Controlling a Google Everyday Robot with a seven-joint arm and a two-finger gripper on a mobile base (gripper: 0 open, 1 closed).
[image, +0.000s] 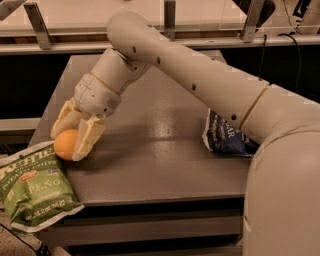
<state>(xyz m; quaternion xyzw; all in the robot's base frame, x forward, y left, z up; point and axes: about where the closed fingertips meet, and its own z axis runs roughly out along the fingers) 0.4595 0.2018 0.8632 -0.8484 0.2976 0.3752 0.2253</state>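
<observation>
An orange (65, 144) sits at the left edge of the grey table (160, 150). My gripper (71, 139) reaches down to it from the big white arm, with one cream finger (88, 139) on its right side and the other behind its upper left. The jaws are wide open around the orange. Just below it a green chip bag (35, 187) hangs over the table's front left corner, its top edge next to the fruit.
A dark blue snack bag (225, 134) lies at the table's right side, partly hidden by my arm. A metal rail with posts (170, 20) runs along the back. A black cable (295, 45) hangs at the far right.
</observation>
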